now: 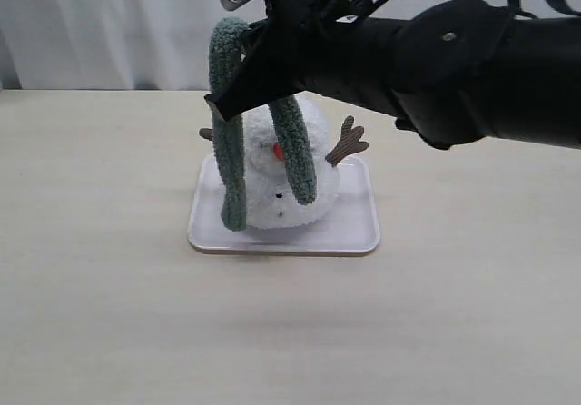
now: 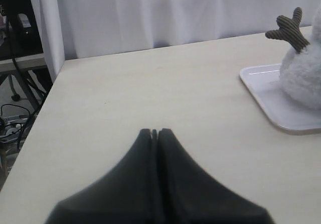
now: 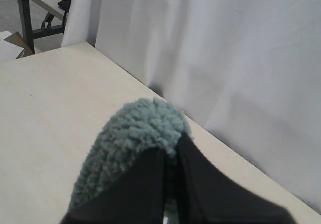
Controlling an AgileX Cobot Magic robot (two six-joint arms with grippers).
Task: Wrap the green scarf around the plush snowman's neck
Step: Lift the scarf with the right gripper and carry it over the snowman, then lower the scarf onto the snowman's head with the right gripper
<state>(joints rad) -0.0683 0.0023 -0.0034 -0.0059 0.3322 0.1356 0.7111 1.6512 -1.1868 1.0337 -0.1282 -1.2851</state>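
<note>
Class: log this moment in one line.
right gripper: shut on green scarf | strands: hang before plush snowman | left gripper: shut, empty

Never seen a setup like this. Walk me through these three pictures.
This is a two-armed robot at a table. The wide picture comes from a camera off the arms; the other two from a camera on each wrist. A plush snowman sits on a white tray. The right arm reaches in; its jaws are shut on a green scarf, whose two ends hang in front of the snowman. The left arm shows only in its own wrist picture: jaws shut, empty, apart from the tray.
</note>
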